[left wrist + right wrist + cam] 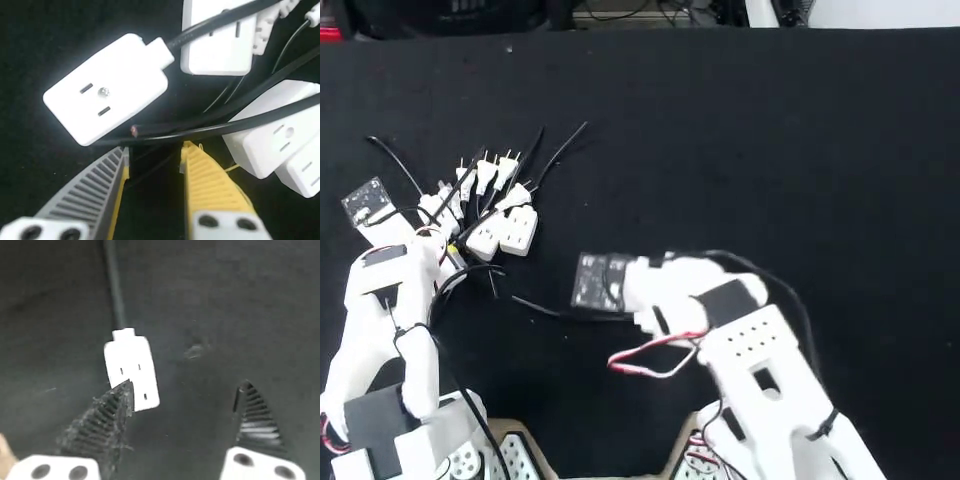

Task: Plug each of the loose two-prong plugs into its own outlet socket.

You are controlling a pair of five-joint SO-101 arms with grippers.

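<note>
Two-prong plugs (492, 170): small white cluster on the far-left part of the black worktop (770, 150). Prongs are bare and point away from the arms. Thin black cords (555, 150) fan out around them.

Outlet sockets (518, 228): white blocks side by side, just beside the plugs on the arms' side. The left wrist view has one face-up socket (107, 87) with empty slots. Three more sit toward the frame edges, crossed by cords.

Left tool (152, 150): grey finger (95, 185) and yellow finger (210, 185) parted by a narrow gap, nothing gripped. Black cords run across just past the tips. A cut cord end (135, 131) lies close to the grey tip.

Lone socket (131, 367): in the right wrist view, on bare worktop, face up, with a dark cord leading off one end.

Right tool (185, 390): spread wide, empty. One fingertip overlaps the lone socket's edge; contact cannot be told. The other finger is well apart from it.

High view: left arm (380, 300) at the left edge beside the cluster, right arm (720, 310) nearer the worktop's middle.
</note>
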